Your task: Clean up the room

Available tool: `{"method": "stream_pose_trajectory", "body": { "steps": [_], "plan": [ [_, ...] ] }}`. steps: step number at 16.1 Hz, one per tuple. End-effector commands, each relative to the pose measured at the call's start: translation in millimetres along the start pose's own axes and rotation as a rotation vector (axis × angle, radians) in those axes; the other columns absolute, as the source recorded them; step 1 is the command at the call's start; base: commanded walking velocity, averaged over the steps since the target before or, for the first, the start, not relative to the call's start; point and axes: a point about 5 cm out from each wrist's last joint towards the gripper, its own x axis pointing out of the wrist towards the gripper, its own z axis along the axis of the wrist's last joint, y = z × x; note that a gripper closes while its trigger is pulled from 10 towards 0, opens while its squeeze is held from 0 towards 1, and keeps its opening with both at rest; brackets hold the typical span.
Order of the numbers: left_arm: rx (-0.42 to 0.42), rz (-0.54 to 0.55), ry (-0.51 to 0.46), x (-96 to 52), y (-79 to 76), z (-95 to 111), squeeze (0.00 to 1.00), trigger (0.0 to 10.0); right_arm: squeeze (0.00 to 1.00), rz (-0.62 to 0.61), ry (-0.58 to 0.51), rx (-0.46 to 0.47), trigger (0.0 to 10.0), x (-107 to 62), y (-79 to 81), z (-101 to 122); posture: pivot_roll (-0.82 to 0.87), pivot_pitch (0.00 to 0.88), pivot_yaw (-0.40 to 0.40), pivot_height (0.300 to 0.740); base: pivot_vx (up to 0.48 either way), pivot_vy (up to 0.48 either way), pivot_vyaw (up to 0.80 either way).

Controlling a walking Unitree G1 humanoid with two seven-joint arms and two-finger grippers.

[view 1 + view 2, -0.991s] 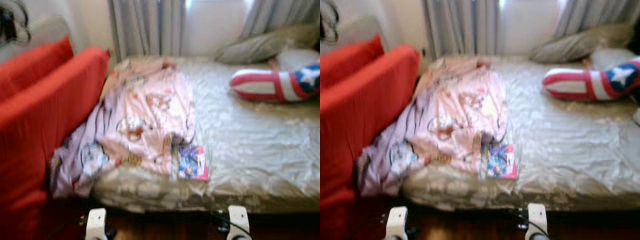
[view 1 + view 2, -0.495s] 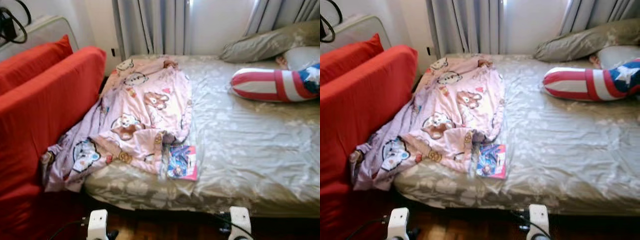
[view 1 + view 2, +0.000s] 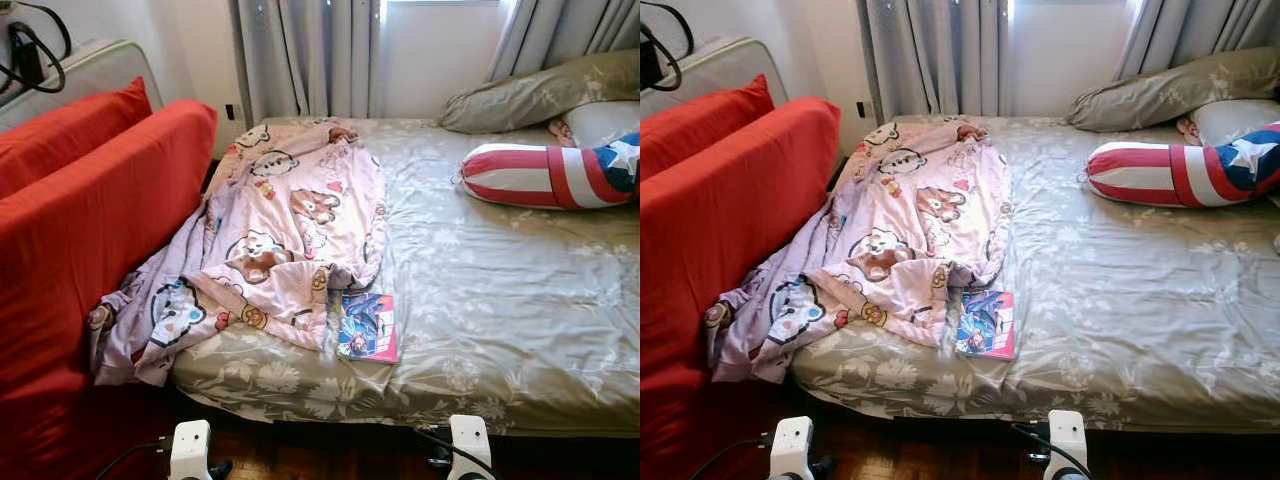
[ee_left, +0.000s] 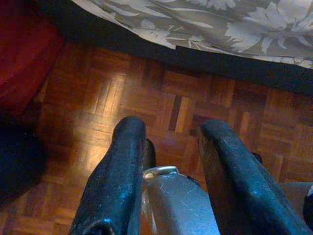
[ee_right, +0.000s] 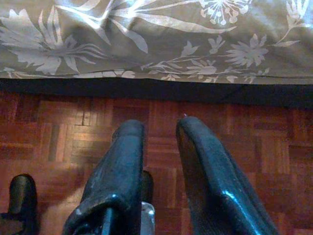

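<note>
Both grippers hang low over the floor, left gripper [image 4: 168, 142] and right gripper [image 5: 159, 142] slightly parted, holding nothing. The book [image 3: 368, 326] lies ahead on the bed [image 3: 500, 300] edge, touching the blanket [image 3: 280, 240] — approach level and grip its free edge.

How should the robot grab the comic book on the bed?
Probably pinch the book at its near short edge, coming from the foot of the bed. It lies flat there, its far corner beside the blanket, so the near edge is free.
</note>
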Motion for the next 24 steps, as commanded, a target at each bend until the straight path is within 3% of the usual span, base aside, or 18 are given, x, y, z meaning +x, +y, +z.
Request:
{"method": "stream_pose_trajectory", "body": {
  "steps": [1, 4, 16, 24],
  "plan": [
    [0.001, 0.006, 0.027, -1.3, 3.0, -6.0, 0.00, 10.0, 0.00, 0.004, -0.011, -0.007, 10.0, 0.5, 1.3, 2.7, 0.03, 0.000, 0.012, 0.740, 0.000, 0.000, 0.80],
    [-0.003, 0.008, 0.032, -1.6, 2.8, -7.9, 0.00, 10.0, 0.00, -0.003, -0.015, 0.019, 10.0, 0.9, 1.0, 4.7, 0.03, 0.000, 0.012, 0.740, 0.000, 0.000, 0.27],
    [-0.020, 0.015, 0.024, -1.3, 5.1, -4.9, 0.00, 10.0, 0.00, 0.038, -0.037, -0.035, 10.0, 2.3, 11.0, 11.5, 0.03, 0.000, 0.011, 0.740, 0.281, 0.000, 0.00],
    [-0.027, 0.012, 0.014, -0.6, 4.2, -1.5, 0.00, 10.0, 0.00, 0.054, -0.046, -0.023, 10.0, 2.6, 14.1, 13.9, 0.03, 0.000, 0.013, 0.740, 0.314, 0.000, 0.33]
  ]
}}
